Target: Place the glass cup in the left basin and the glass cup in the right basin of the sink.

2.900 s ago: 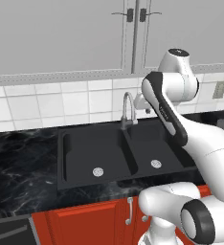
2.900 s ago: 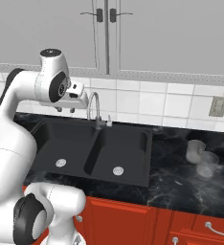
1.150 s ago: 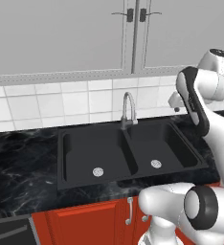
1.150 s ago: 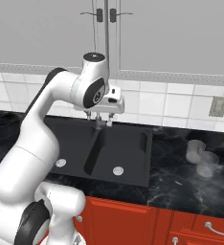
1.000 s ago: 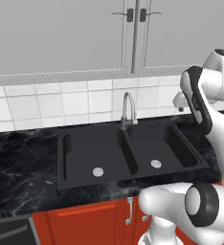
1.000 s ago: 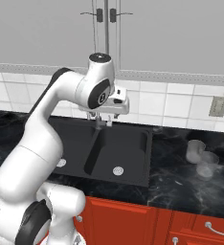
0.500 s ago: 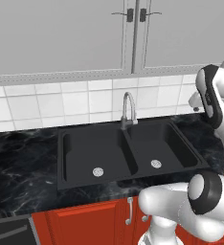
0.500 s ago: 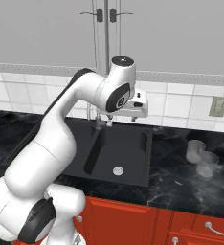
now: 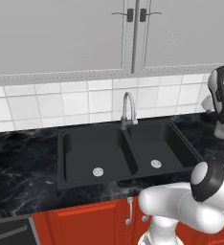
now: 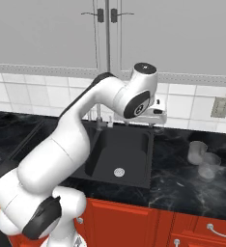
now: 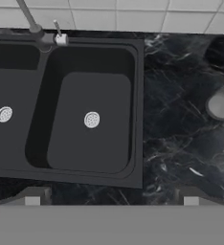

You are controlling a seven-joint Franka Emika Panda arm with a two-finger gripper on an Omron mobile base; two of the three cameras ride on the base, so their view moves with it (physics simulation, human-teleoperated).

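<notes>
The black sink (image 9: 128,179) lies in the dark marble counter, its left basin (image 9: 92,153) and right basin (image 9: 157,146) both holding nothing but their silver drains. Two glass cups stand on the counter right of the sink, one (image 10: 197,152) behind the other (image 10: 209,166). My gripper (image 10: 156,120) hangs open and holding nothing above the right basin's far right corner, left of the cups. In the hand view the right basin (image 11: 90,119) sits above the wide-apart fingertips (image 11: 32,197), with one glass cup (image 11: 221,101) at the right edge and the second cut off below it.
A curved chrome tap (image 9: 128,107) rises behind the divider. A wall outlet (image 10: 220,107) is set in the tiles above the cups. Grey upper cabinets (image 10: 105,34) hang overhead and red cabinet doors (image 10: 129,219) front the counter.
My arm has swung to the right, from in front of the tap to the sink's right end, nearer the cups. The cups and sink have not moved.
</notes>
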